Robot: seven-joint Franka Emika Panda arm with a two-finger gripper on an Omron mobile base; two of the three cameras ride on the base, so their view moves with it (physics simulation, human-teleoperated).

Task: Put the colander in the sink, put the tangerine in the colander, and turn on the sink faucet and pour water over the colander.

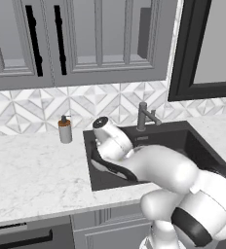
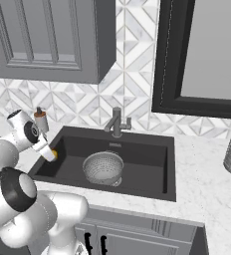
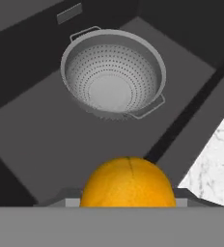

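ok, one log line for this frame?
colander: in sink, empty | tangerine: in gripper, above sink's left edge | faucet: off

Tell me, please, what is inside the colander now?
Nothing is inside the colander: its perforated bowl is bare down to the bottom. The tangerine is held in the gripper above the sink.

Base views flank arm, facing sink (image 1: 193, 141); hand view close above, sharing colander (image 3: 113, 72).

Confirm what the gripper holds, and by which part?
The gripper holds the tangerine, clamped across its sides, above the sink's left edge.
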